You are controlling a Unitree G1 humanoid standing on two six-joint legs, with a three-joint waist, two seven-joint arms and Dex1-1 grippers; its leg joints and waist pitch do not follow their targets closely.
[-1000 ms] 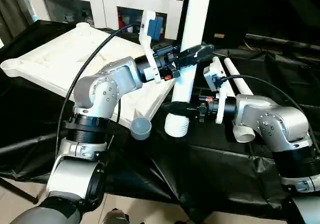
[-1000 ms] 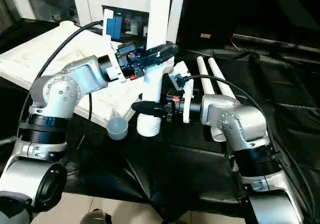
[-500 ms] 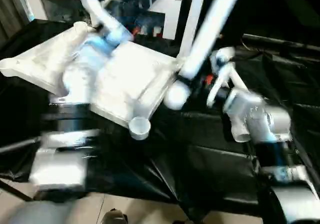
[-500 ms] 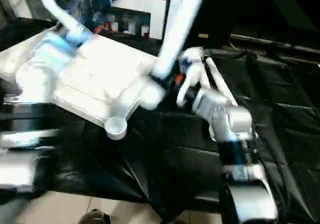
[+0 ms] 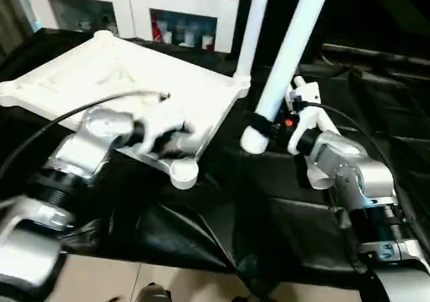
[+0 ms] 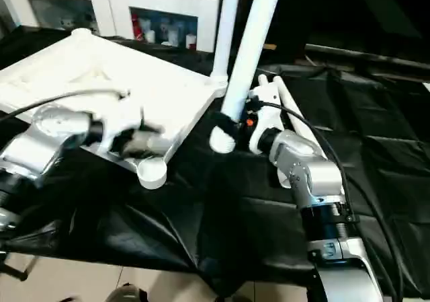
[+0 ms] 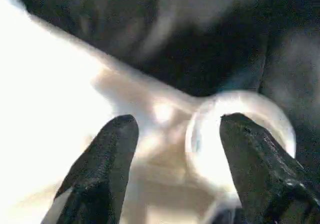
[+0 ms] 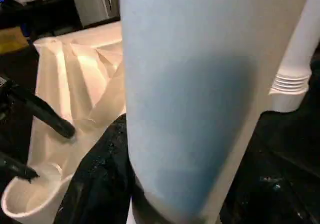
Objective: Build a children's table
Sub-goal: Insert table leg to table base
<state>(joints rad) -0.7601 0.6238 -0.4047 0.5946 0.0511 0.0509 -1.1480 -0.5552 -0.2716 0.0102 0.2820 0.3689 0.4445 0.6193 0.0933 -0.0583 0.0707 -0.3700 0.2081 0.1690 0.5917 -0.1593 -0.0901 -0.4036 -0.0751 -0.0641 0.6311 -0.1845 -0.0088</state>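
The white tabletop [image 5: 134, 80] lies upside down on the left, ribbed side up. One white leg [image 5: 246, 40] stands upright in its far right corner socket. My right gripper [image 5: 259, 122] is shut on a second white leg [image 5: 289, 46], which tilts up to the right with its lower end [image 6: 220, 139] hanging above the cloth. My left gripper [image 7: 177, 124] is open, with one finger over the near corner socket [image 7: 240, 139] and the other over the tabletop beside it. That socket [image 5: 183, 171] is an empty round cup.
Black cloth [image 5: 282, 228] covers the work table, and its front edge drops to the floor [image 5: 101, 282]. Two spare legs [image 6: 285, 97] lie behind my right arm. White cabinets [image 5: 134, 6] stand at the back. A black cable [image 5: 67, 114] arches over my left arm.
My left gripper has let go of the leg and swung down to the near corner socket. The right gripper alone holds the leg, now tilted. The camera has barely shifted.
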